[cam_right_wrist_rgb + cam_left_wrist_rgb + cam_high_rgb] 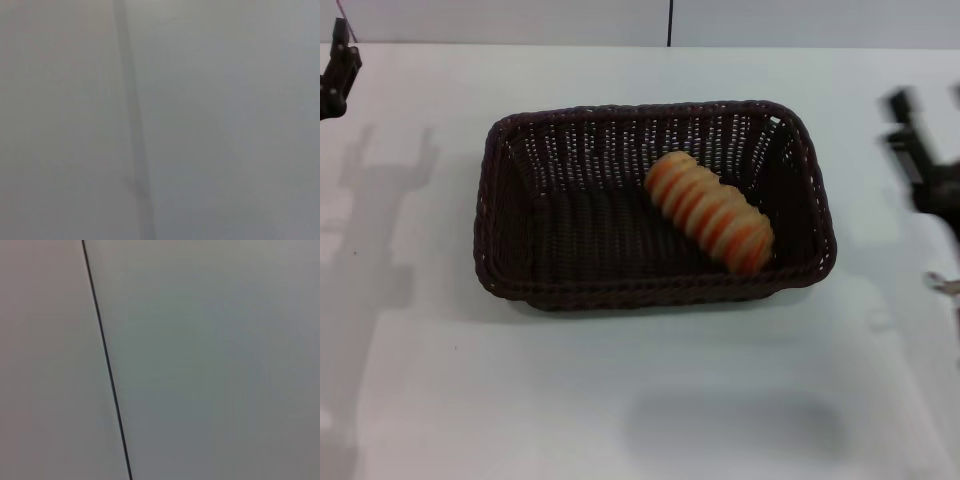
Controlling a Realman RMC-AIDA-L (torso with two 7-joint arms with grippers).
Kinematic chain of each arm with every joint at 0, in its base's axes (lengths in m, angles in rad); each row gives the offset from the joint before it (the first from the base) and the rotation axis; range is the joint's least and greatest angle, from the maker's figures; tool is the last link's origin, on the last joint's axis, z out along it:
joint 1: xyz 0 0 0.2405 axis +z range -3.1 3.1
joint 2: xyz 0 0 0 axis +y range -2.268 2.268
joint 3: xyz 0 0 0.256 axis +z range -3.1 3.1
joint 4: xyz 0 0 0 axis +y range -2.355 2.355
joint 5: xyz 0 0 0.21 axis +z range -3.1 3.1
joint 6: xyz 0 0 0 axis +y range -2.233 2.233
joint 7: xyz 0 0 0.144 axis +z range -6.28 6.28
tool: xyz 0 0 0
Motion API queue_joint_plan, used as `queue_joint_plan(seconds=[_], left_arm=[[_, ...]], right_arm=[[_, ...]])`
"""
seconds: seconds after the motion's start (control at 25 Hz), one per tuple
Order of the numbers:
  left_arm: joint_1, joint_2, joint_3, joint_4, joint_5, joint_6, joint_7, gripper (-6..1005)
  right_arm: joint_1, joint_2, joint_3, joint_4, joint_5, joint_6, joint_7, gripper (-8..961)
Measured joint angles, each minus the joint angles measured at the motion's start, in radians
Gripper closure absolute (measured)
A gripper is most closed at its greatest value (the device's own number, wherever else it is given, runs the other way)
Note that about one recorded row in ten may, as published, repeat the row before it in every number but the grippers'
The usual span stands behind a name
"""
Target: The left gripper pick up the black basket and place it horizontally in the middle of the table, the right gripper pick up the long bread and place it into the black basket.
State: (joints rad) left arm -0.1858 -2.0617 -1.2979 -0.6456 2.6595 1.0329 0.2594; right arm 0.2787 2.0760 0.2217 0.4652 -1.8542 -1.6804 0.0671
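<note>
The basket (570, 235) sits lengthwise across the middle of the white surface (640, 400). The bread roll (710, 212) lies inside it, in its right half, slanted from the far middle toward the near right corner. The left tool (338, 75) is at the far left edge, well apart from the basket; the right tool (925, 165) is at the right edge, blurred. Both tools are open; neither holds anything visible.
</note>
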Motion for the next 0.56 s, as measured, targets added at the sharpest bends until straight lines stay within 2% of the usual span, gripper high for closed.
queue_joint_plan(seconds=[0.08,0.12,0.16,0.32,0.56], left_arm=[[0.008,0.0,0.0,0.001,-0.001,0.011,-0.031,172],[0.009,0.0,0.0,0.003,-0.002,0.012,-0.039,172],[0.009,0.0,-0.004,0.006,-0.004,0.013,-0.046,172],[0.009,-0.004,-0.032,0.025,-0.008,0.018,-0.068,172],[-0.013,-0.008,-0.051,0.119,-0.009,0.083,-0.073,172]], right_arm=[[-0.059,-0.004,0.079,-0.004,0.009,-0.002,0.015,152],[-0.126,-0.001,0.159,-0.017,0.031,-0.016,0.023,152],[-0.126,-0.001,0.159,-0.017,0.031,-0.016,0.023,150],[-0.215,0.005,0.218,-0.038,0.104,-0.067,0.028,140],[-0.247,0.011,0.215,-0.059,0.131,-0.102,0.028,140]])
